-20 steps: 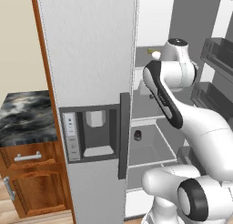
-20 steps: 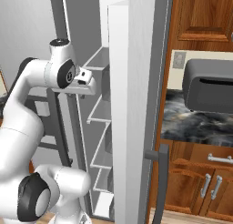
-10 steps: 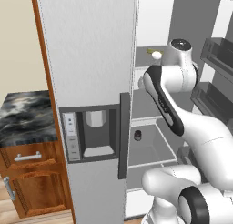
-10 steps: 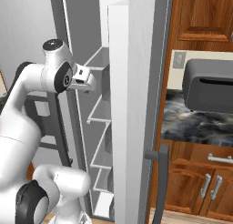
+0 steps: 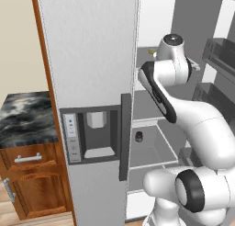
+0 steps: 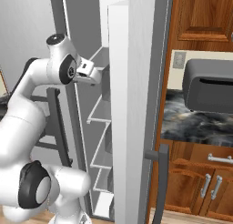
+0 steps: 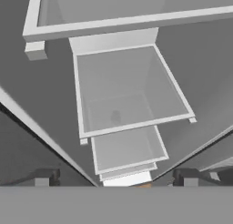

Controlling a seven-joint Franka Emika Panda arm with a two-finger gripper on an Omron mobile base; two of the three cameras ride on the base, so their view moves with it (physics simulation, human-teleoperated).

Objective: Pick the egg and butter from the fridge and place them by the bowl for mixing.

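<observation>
The fridge (image 5: 92, 50) stands open, its light-grey door with the dispenser panel on the left of the left base view. My arm reaches in at the upper shelf. A small olive-yellow piece, apparently the butter (image 5: 151, 50), lies on that shelf just left of the arm. In the right base view my gripper (image 6: 98, 75) points into the fridge (image 6: 132, 104) at upper-shelf height. My gripper (image 7: 116, 182) looks down over grey shelves and bins in the hand view, open, its fingertips (image 7: 42, 180) wide apart with nothing between them. The egg is partly in view beside the butter; the bowl is out of view.
A small dark jar (image 5: 138, 137) sits on a lower shelf. Door racks (image 5: 220, 55) hang to the arm's right. A marble counter (image 5: 23, 117) over wooden cabinets lies left of the fridge; a dark toaster (image 6: 209, 91) stands on the counter to its right.
The arm's upper joint has risen a little and swung slightly left in the left base view. The hand stays at the upper shelf.
</observation>
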